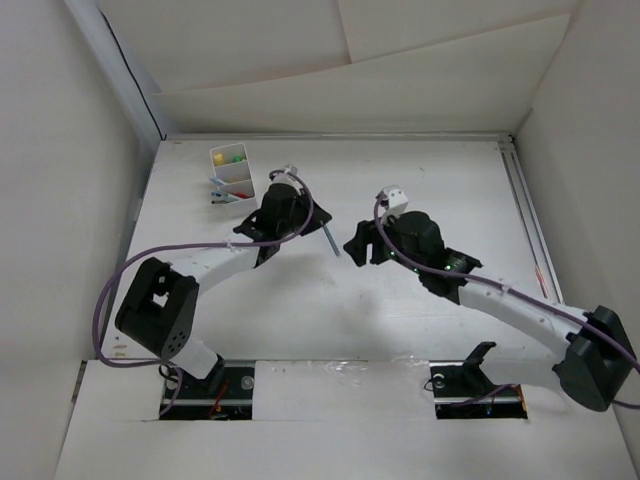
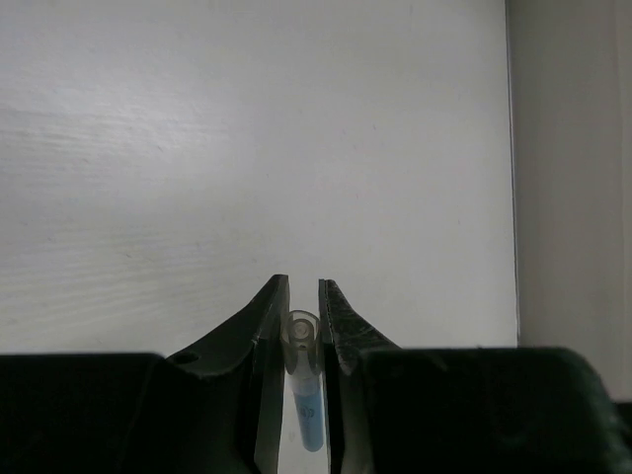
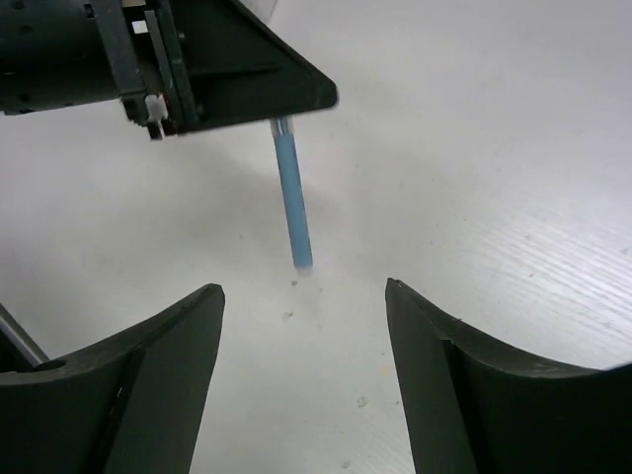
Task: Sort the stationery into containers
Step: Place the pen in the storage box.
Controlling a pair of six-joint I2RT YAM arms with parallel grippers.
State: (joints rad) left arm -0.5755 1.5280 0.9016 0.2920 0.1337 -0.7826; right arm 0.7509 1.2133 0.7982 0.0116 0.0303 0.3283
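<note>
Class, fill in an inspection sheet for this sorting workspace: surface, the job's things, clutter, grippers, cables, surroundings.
Surface: white table.
Job's things: three-compartment box at far left, holding yellow and green pieces and some pens; one blue pen outside it, hanging tip down.
Clutter: nothing seen.
Grippers: left gripper shut on the blue pen; right gripper open, facing it.
Cables: purple cables along both arms.
Surroundings: white walls around the table.

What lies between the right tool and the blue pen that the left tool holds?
Nothing: the right wrist view shows only bare table between the open right tool and the blue pen in the left tool.
</note>
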